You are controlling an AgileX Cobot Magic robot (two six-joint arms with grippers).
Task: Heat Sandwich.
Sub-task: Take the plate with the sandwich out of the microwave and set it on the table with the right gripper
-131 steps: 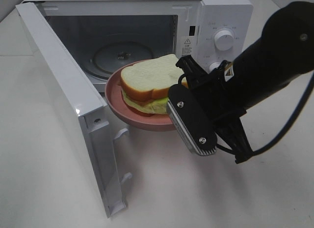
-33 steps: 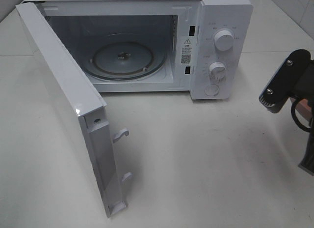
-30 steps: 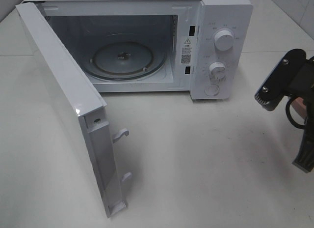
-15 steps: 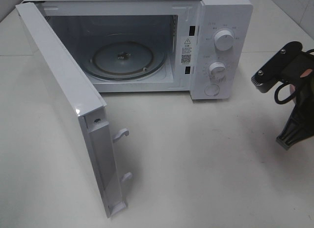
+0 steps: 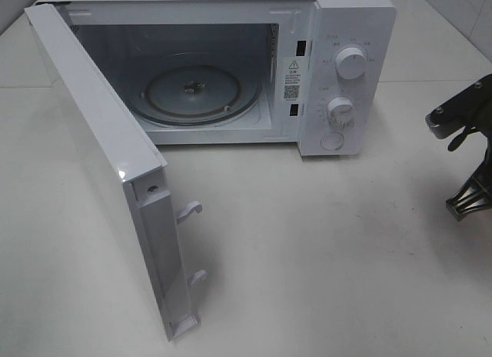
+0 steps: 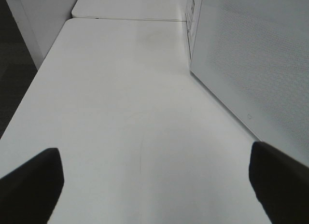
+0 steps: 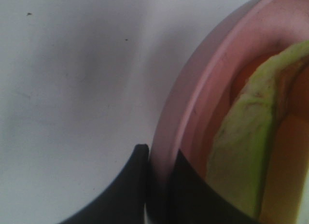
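In the right wrist view my right gripper (image 7: 159,156) is shut on the rim of the salmon-pink plate (image 7: 193,98). The sandwich (image 7: 246,137) lies on that plate, showing a yellowish-green edge. In the exterior high view only part of the right arm (image 5: 465,118) shows at the far right edge, well away from the microwave (image 5: 338,65); plate and sandwich are out of that view. My left gripper (image 6: 154,185) stands open over bare table with nothing between its fingers; it is outside the exterior high view.
The microwave door (image 5: 100,141) is swung wide open toward the front left. The glass turntable (image 5: 192,91) inside is bare. The white table (image 5: 307,257) stretches in front of the microwave. The door's outer face (image 6: 251,64) is beside the left gripper.
The right arm, which held the plate and sandwich at the microwave's mouth several seconds ago, has pulled away to the right edge and kept shifting right over the last second. The left gripper is unchanged.
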